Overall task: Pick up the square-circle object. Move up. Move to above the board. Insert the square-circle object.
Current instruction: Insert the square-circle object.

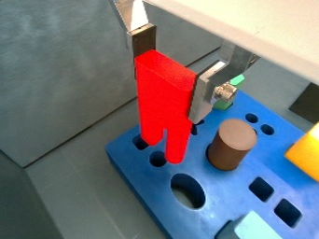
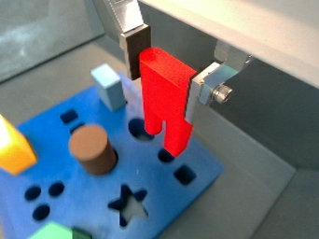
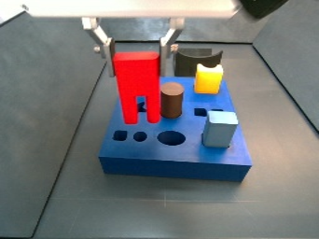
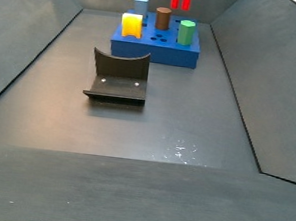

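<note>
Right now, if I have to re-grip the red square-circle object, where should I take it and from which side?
Take the square-circle object by its flat upper end, from above, as the end effector does now. It hangs upright with its two legs down, above the board.

Red square-circle object [image 3: 136,86], blue board [image 3: 174,154]

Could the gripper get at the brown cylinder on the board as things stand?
Probably not yet. The gripper is shut on the red block, whose legs hang above the board. The brown cylinder stands right beside it with its top clear, but the fingers are occupied until the block is let go.
</note>
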Motion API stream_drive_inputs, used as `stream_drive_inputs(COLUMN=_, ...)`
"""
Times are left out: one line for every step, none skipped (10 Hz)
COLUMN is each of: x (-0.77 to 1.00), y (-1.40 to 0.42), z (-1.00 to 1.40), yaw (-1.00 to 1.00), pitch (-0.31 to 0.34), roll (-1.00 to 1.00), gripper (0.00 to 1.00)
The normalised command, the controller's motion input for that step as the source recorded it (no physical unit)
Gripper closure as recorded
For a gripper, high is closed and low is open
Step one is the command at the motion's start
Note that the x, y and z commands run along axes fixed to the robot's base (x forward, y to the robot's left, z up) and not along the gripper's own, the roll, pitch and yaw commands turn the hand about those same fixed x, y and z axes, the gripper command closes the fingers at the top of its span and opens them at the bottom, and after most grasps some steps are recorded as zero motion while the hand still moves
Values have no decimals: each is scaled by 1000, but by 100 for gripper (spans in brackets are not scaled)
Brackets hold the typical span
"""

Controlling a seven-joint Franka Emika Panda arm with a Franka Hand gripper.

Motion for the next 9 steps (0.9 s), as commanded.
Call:
stream_drive_inputs(x=-11, y=0, z=-129, yaw=0, pitch=0, roll=64, gripper=100)
stream_drive_inputs(x=-31, y=-166, z=-331, yaw=117, pitch=0, roll=344, gripper=100)
stream_drive_inputs(x=0, y=0, z=0, yaw=0, pitch=0, roll=7, gripper=100)
stream_drive_inputs(x=-26, y=0, z=-203, yaw=23, pitch=1, roll=200, gripper=100)
stream_drive_inputs(x=0, y=-49, z=0, yaw=9, pitch=26, roll=156, gripper=100)
stream_drive_inputs(x=0, y=0, z=-91, yaw=0, pitch=0, roll=29, gripper=100)
stream_drive_inputs(x=211, y=-149, z=-611, yaw=0, pitch=0, roll=181, gripper=100)
stream_drive_inputs(x=271, y=-131, z=-657, yaw=0, pitch=0, roll=146, gripper=100)
stream_drive_inputs(x=37, y=0, z=0, yaw=0, pitch=0, roll=0, gripper=100)
